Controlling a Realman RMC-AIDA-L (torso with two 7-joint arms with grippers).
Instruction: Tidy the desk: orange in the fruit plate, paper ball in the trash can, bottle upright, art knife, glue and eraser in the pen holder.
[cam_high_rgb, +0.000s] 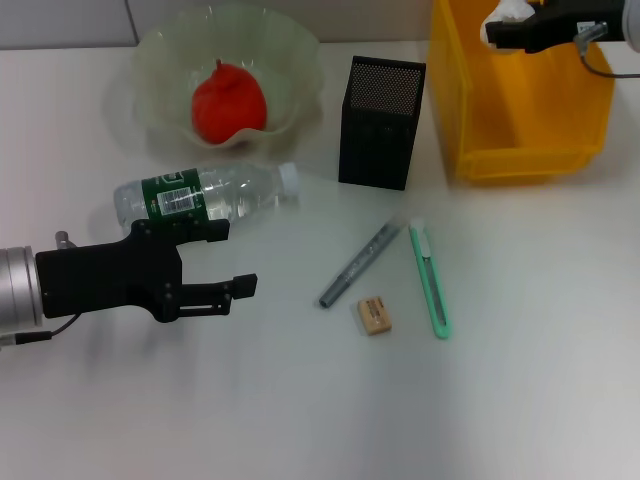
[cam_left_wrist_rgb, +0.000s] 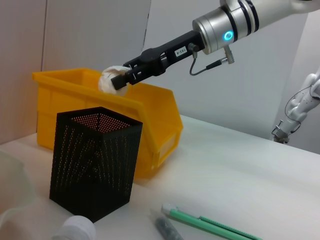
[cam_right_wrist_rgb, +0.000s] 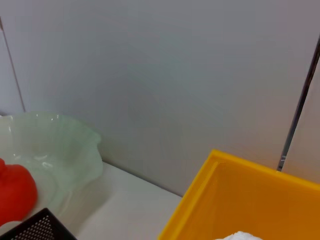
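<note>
Above trash can, right fingers pinch paper ball.

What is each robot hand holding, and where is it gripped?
The right gripper pinches the paper ball by its side, above the trash can. The left gripper is open, holding nothing.

The right gripper reaches in over the trash can, its black fingers closed around the paper ball, which hangs above the bin's open top. The pen holder stands on the table just in front of the trash can. Near the lower edge lie a green art knife, what may be the glue, and the bottle's cap.
</note>
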